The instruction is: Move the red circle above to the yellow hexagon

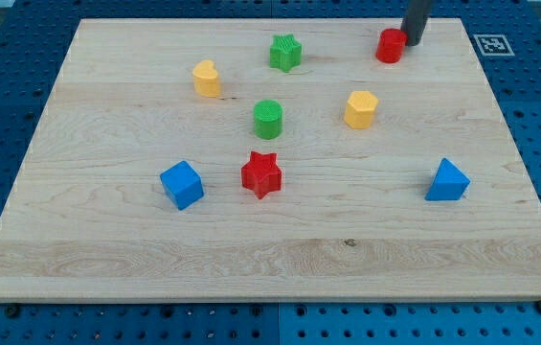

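Observation:
The red circle (390, 45) stands near the board's top edge, right of centre. The yellow hexagon (360, 109) sits below it and slightly to the left, apart from it. My tip (411, 43) comes down from the view's top and rests against the red circle's right side.
A green star (285, 53) lies left of the red circle. A yellow heart-like block (207, 79), a green circle (267, 119), a red star (260, 174), a blue cube (182, 184) and a blue triangular block (447, 181) sit on the wooden board (107, 249).

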